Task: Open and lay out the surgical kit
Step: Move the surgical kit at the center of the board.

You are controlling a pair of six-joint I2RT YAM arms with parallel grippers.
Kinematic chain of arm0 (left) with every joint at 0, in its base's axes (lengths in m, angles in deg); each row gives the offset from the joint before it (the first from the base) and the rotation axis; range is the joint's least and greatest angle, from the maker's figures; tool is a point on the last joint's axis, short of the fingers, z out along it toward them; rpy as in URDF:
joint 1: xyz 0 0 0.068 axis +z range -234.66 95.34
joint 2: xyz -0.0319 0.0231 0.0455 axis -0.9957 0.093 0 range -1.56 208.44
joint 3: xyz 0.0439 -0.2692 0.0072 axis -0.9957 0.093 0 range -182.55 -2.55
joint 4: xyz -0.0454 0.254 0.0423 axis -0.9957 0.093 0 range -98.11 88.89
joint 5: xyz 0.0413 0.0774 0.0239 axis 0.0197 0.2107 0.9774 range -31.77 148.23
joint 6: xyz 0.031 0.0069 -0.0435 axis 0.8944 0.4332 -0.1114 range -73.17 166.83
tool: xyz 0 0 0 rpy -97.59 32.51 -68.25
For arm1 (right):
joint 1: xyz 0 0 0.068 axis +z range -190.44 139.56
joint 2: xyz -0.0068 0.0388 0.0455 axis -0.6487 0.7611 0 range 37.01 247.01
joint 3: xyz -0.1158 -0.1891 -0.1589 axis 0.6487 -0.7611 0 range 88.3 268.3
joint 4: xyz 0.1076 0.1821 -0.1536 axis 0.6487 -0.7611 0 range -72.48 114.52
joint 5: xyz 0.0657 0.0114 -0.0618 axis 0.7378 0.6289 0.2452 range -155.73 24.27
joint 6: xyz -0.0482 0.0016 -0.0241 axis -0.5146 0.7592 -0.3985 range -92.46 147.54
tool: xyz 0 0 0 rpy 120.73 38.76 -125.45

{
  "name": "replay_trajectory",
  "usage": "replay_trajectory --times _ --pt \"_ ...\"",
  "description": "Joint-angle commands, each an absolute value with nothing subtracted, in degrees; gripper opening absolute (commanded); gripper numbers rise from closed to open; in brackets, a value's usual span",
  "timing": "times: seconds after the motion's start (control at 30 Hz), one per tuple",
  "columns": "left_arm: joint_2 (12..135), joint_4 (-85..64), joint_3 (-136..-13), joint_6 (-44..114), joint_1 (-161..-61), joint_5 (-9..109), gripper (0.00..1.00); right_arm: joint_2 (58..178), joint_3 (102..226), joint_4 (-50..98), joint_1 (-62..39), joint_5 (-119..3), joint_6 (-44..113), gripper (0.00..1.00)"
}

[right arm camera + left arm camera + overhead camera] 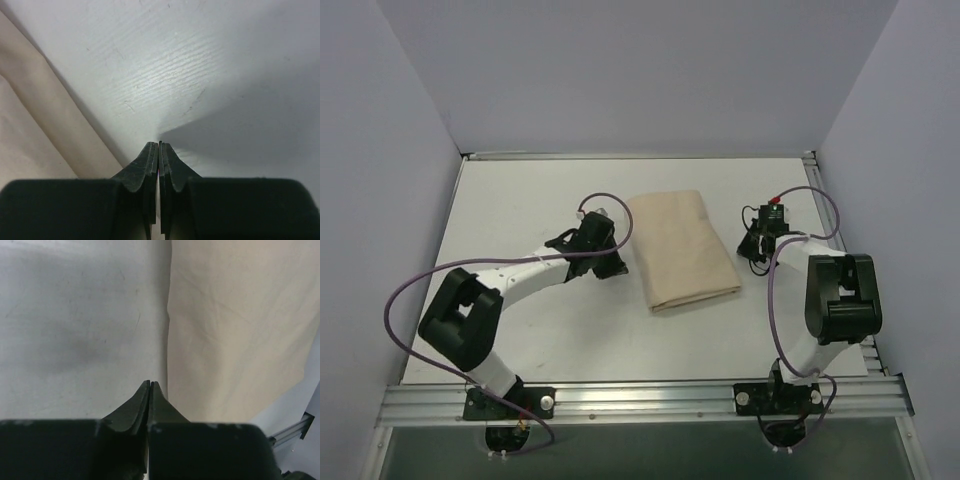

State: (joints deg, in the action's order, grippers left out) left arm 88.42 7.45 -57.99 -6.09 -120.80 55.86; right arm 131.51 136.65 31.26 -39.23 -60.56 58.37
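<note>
Kit unopened: the surgical kit (680, 250) lies as a folded beige bundle, with none of its contents showing.
Both arms flank it empty. The left gripper (150, 386) has its jaws pressed together, the kit's edge just to its right. The right gripper (158, 145) is likewise closed on nothing, the kit just to its left. All unfolding and laying out is left to do.

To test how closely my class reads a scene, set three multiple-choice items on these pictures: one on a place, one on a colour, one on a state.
1. Where does the cloth wrap lie? A between the left gripper and right gripper; B left of both; C right of both.
2. Its colour? A blue; B beige; C green.
3. The right gripper is: A open; B shut on the wrap; C shut, empty.
Key: A, a gripper sits either side; B, plainly beige; C, closed over bare table.
</note>
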Motion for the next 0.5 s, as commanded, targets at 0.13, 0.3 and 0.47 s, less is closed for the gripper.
replay_trajectory --times 0.13,0.3,0.47 --pt "101.78 6.03 -73.11 -4.85 -121.31 60.86 0.02 136.32 136.81 34.71 -38.42 -56.69 56.46 0.00" --pt "111.63 8.07 -81.90 -2.65 -119.65 60.43 0.02 139.40 138.74 36.65 -36.23 -53.43 57.16 0.00" --pt "117.27 10.35 -89.47 -0.37 -115.96 58.23 0.02 142.21 141.38 37.08 -34.64 -51.85 57.86 0.00"
